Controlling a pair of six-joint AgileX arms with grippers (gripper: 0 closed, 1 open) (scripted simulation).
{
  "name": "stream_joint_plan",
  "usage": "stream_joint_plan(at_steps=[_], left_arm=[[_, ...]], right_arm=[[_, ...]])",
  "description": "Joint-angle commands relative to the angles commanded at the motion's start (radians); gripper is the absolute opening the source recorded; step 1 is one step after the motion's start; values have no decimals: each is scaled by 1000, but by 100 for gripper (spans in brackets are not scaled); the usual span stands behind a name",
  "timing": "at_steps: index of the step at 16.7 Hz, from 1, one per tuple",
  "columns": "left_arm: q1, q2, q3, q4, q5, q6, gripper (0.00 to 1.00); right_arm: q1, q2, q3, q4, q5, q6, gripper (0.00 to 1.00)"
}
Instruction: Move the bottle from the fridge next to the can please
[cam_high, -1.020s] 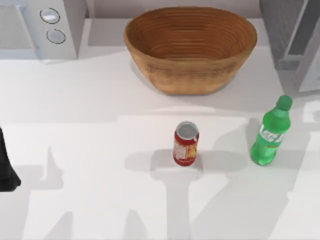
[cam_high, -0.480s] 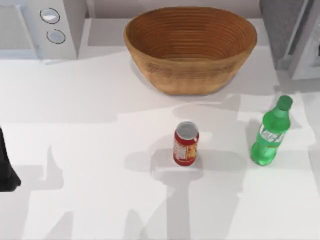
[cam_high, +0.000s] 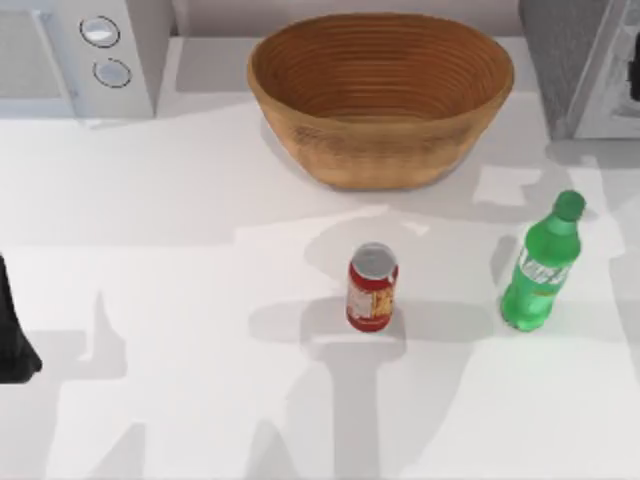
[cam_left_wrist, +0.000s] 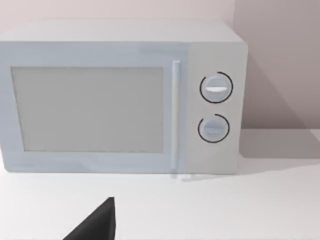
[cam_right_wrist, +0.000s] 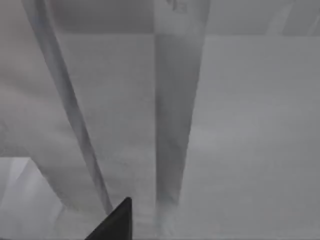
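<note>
The green bottle (cam_high: 540, 265) stands upright on the white table at the right, outside the fridge. The red can (cam_high: 372, 288) stands upright near the table's middle, about a bottle's height to the bottle's left. The grey speckled fridge (cam_high: 560, 55) is at the back right corner, its pale door (cam_high: 610, 90) swung nearly flat against it. A dark piece of my right arm (cam_high: 634, 82) shows at the right edge by that door. The right wrist view looks closely at the fridge's door frame (cam_right_wrist: 175, 125). My left arm (cam_high: 14, 340) is parked at the left edge.
A large woven basket (cam_high: 380, 150) sits at the back centre, behind the can. A white microwave (cam_high: 120, 60) with two round knobs (cam_left_wrist: 216, 88) stands at the back left. Open tabletop (cam_high: 200, 400) lies in front of the can and bottle.
The fridge door has swung from wide open to nearly closed, with my right arm following it toward the back right. Bottle, can and left arm have stayed put.
</note>
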Motion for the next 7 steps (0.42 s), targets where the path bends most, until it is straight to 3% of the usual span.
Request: stream_joint_plan(at_steps=[7], left_arm=[[0,0,0,0,0,0,100]], right_arm=[[1,160,200,-45,4,3,100]])
